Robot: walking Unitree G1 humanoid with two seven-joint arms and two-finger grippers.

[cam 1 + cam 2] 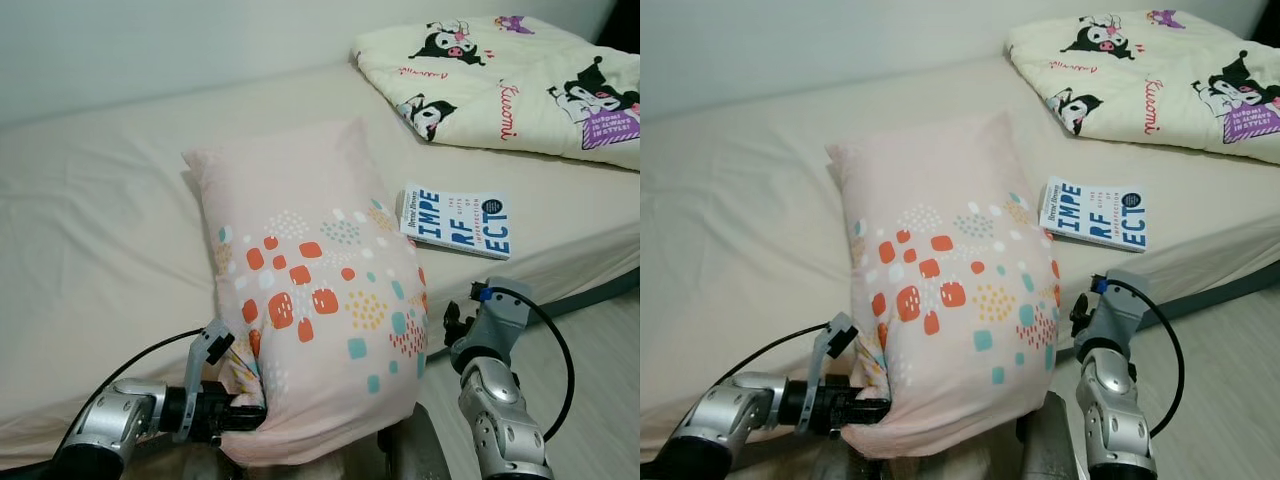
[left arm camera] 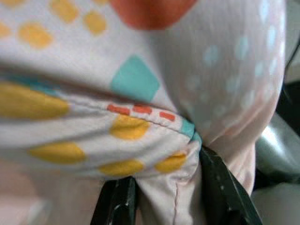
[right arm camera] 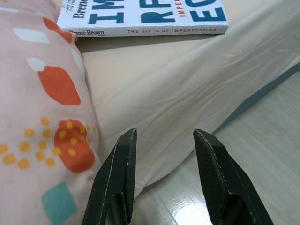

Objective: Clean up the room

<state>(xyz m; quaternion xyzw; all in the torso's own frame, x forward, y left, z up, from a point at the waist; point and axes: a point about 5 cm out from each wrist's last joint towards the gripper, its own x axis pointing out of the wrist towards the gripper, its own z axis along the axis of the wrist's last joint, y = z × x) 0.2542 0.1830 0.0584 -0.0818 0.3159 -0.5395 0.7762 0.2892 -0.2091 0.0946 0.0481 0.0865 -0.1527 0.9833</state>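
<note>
The left gripper (image 1: 245, 415) pinches the pillow (image 1: 315, 300) corner at the bed (image 1: 100, 220) edge. The right gripper (image 3: 161, 154) is open, holding nothing. Next, I think, lay the pillow flat.

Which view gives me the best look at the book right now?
The left eye view: the book lies flat on the bed, whole cover visible, just right of the pillow. The right eye view matches. The right wrist view catches its near edge and spine.
</note>
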